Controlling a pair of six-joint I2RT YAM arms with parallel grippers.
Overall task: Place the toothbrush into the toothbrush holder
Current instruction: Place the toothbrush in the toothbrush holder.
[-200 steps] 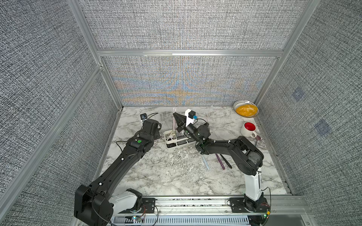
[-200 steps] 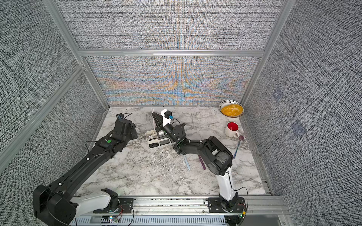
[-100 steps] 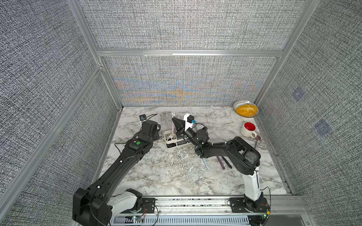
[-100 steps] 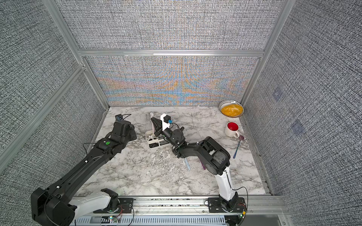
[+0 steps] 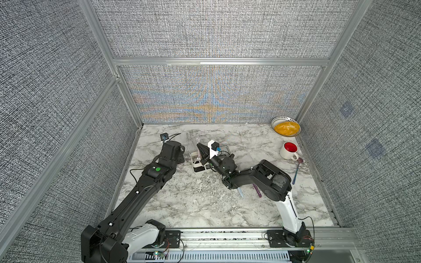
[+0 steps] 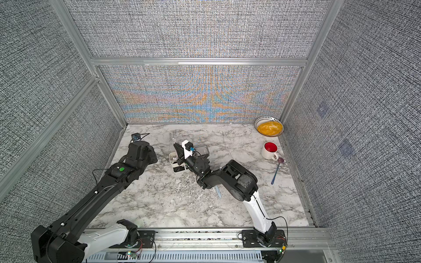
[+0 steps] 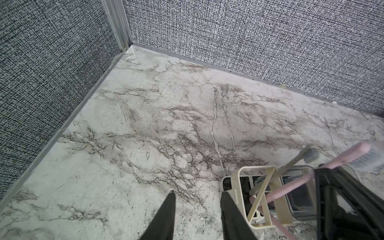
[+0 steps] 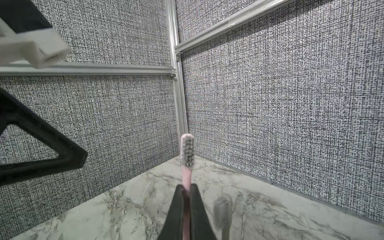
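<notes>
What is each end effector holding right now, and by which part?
The right end effector clamps the pink toothbrush on its neck, just below the bristle head. The left end effector holds nothing.

The left arm (image 5: 145,182) stretches out long from its base with the wrist tipped down. The left gripper (image 7: 198,193) hangs with its two dark fingers parted and nothing between them. The right arm (image 5: 257,177) is folded sharply at the elbow, its forearm reaching toward the left gripper. The right gripper (image 8: 187,187) angles upward, jaws pinched on a pink toothbrush (image 8: 187,151) whose bristled head stands beyond its fingertips.
</notes>
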